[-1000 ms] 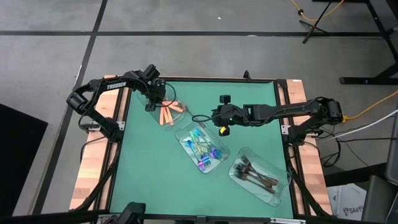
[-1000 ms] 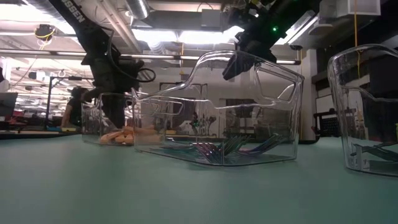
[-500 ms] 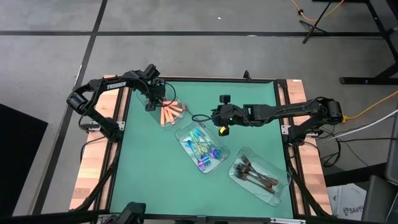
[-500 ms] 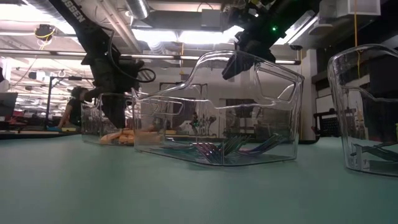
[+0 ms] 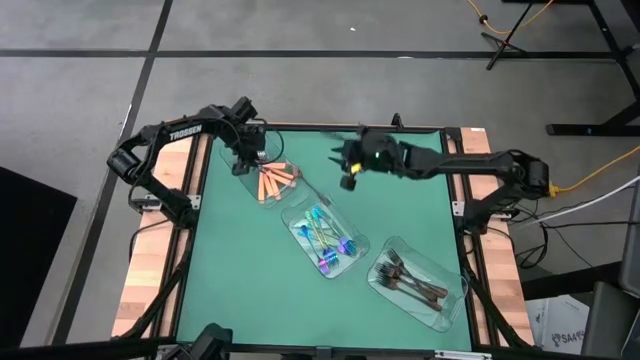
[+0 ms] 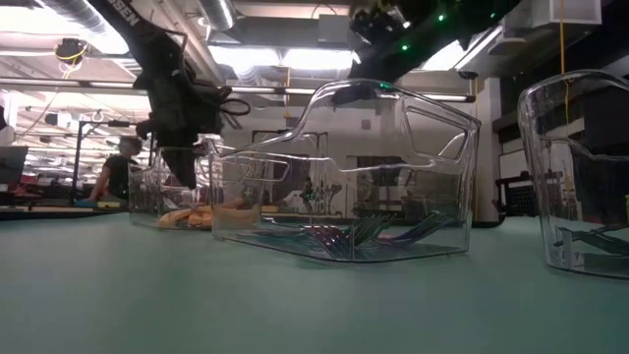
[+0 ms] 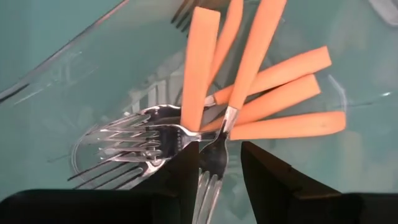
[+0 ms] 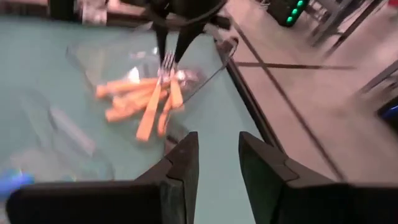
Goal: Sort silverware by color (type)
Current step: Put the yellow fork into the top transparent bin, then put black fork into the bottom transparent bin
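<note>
Item 1, my left gripper (image 7: 214,165): over the clear tray (image 5: 243,172) at the table's far left corner, fingers parted with a narrow gap, the silver head of one orange-handled fork (image 7: 239,81) lying between the tips. Its mates (image 5: 272,181) fan out just beyond. Advice: if releasing, lift straight up so no tines snag.

Item 2, iridescent forks (image 5: 325,238): middle tray, well right of that gripper.

Item 3, my right gripper (image 8: 214,165): raised above the table's far edge, fingers apart, empty.

Item 4, dark forks (image 5: 410,280): rightmost tray, well below my right gripper.
</note>
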Tool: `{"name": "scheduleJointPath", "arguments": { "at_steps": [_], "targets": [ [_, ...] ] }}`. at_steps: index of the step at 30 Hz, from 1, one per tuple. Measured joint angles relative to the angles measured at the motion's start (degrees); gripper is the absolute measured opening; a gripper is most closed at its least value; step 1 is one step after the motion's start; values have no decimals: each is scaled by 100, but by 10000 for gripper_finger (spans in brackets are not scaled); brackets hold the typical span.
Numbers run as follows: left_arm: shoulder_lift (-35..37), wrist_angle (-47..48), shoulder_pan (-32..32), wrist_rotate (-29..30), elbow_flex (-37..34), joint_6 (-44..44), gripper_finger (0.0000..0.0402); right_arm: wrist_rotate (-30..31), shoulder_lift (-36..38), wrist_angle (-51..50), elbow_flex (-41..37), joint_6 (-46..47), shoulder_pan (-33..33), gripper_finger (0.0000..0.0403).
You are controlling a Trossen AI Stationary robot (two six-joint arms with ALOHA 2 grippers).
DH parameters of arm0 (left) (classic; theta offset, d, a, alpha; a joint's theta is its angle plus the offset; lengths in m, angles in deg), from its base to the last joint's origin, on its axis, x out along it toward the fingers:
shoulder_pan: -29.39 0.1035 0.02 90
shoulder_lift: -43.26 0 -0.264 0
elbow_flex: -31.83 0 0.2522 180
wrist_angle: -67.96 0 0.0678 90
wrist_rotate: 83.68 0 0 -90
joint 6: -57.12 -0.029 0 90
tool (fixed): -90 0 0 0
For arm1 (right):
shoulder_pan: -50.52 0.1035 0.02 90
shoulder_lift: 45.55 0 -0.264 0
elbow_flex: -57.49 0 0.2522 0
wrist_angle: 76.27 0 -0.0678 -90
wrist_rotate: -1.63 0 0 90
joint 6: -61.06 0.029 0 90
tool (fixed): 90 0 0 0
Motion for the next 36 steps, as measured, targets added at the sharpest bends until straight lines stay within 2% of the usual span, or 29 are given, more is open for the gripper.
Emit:
{"name": "scheduleJointPath", "arguments": {
  "at_steps": [7, 11, 16, 24, 36],
  "targets": [
    [0, 248, -148, -12, 255, 227, 114, -1121, -87, 392, 128, 888, -841, 104],
    [0, 255, -298, -15, 340, 228, 114, -1548, -455, 144, 639, 1390, -1161, 104],
    [0, 276, -490, -15, 351, 233, 114, -1860, -1164, -629, 1478, 1701, -1433, 104],
    [0, 296, -714, 154, 351, 234, 114, -2280, -2292, -1714, 2535, 1727, -1506, 104],
    [0, 364, -848, 248, 351, 234, 114, -3495, -3158, -1781, 2662, 1762, -1457, 104]
  ]
}}
